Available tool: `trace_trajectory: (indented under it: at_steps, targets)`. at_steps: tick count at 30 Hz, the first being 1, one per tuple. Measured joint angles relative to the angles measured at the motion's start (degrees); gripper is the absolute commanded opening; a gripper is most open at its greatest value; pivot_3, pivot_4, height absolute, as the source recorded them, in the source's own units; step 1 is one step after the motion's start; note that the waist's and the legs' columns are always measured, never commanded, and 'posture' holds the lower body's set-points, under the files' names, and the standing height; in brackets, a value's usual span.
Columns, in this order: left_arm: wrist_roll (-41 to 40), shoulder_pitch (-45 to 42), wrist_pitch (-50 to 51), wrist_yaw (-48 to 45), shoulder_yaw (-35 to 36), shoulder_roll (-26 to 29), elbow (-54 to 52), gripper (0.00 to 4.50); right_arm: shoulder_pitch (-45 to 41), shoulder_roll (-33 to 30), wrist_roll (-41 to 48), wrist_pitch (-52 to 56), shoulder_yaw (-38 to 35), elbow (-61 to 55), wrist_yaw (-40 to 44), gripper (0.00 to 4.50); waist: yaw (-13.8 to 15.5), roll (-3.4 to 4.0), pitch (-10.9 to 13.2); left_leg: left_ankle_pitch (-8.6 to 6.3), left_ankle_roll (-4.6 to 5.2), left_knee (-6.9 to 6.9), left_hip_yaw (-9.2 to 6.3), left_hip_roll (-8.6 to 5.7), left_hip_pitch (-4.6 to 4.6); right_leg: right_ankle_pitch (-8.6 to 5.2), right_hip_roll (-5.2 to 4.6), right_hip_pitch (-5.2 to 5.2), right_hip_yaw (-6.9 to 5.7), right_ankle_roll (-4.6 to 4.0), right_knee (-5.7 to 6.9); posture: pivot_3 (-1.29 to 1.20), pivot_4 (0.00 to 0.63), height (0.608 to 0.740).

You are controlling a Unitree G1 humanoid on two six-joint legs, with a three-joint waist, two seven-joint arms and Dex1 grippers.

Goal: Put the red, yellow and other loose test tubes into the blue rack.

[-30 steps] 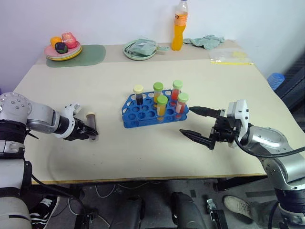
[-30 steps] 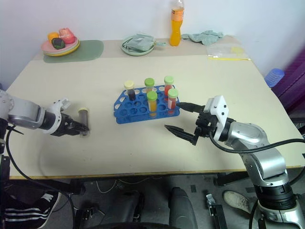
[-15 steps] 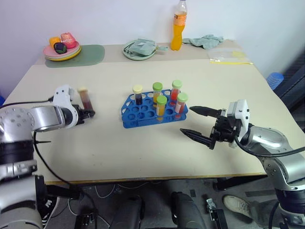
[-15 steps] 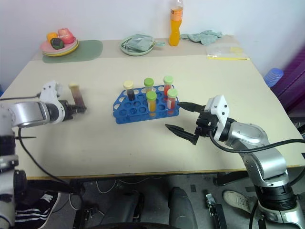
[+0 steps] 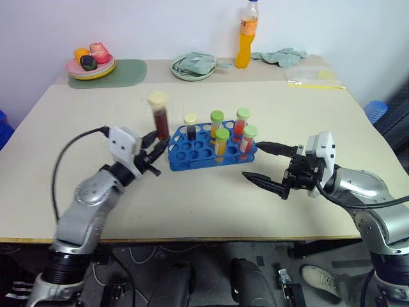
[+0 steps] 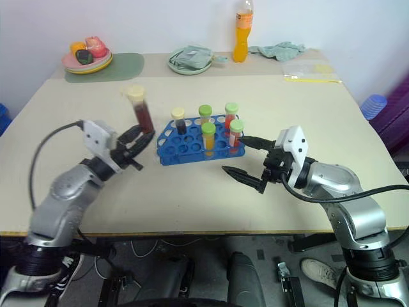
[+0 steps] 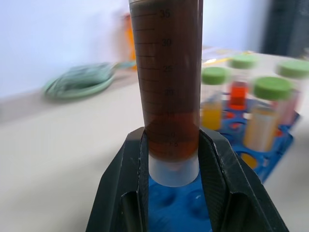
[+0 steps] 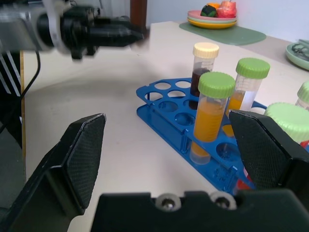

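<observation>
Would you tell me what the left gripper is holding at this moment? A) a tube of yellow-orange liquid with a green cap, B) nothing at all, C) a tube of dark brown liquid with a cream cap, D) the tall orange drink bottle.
C: the left gripper is shut on the dark brown tube, held upright by its base beside the blue rack.

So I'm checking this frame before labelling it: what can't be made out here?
- Brown tube: its lower end is hidden between the left gripper fingers in the head views; its cap is cut off by the left wrist view's edge.
- Blue rack: holes behind the standing tubes are hidden.
- Left gripper in the right wrist view: blurred.
- Right gripper: open, empty.
</observation>
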Motion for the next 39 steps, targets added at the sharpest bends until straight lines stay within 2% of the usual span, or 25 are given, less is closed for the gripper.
trace_trajectory:
  at_steps: [3,8,20,31,39]
  targets:
    - [5.81,-1.28,-6.68,-2.55,-3.91,-3.22,5.79,0.86,0.14,0.0,-0.12,-0.08,-0.19,0.26,0.06,4.5,-0.07,0.01,0.0,-0.06,0.12,-0.01,-0.01,0.02,0.01,0.01,0.02,-0.02,-0.01,0.01,0.04,0.0,0.15,0.74]
    - [11.77,-4.75,-13.8,-3.26,-5.04,-7.23,14.34,0.86,0.63,0.03,-0.14,-0.48,-0.41,0.25,-0.12,4.5,-0.21,0.03,-0.02,-0.17,0.31,0.01,-0.01,0.02,0.03,0.01,0.04,-0.02,-0.03,0.02,0.05,0.0,0.15,0.74]
    - [20.83,-6.37,-18.17,-0.6,-6.12,-11.17,22.9,0.86,0.74,0.06,0.01,0.07,-0.46,-0.48,-2.37,4.5,-0.17,0.03,-0.02,-0.17,0.32,0.04,-0.02,0.02,0.03,0.02,0.05,-0.02,-0.04,0.03,0.07,0.0,0.15,0.74]
    - [20.43,-6.04,-16.87,-0.91,-5.35,-13.89,23.1,0.86,0.49,0.09,-0.03,-0.15,-0.46,-0.47,-2.29,4.5,0.03,0.03,-0.03,-0.18,0.32,0.08,-0.03,0.0,0.03,0.02,0.04,0.02,-0.04,0.05,0.07,0.0,0.15,0.74]
    - [14.74,-4.87,-11.24,-3.09,-3.03,-15.88,21.53,0.86,0.99,0.12,-0.11,-1.25,-0.46,-0.48,-2.42,4.5,-0.11,0.04,-0.04,-0.18,0.34,0.08,-0.03,0.0,0.04,0.02,0.05,0.01,-0.05,0.05,0.08,0.0,0.15,0.74]
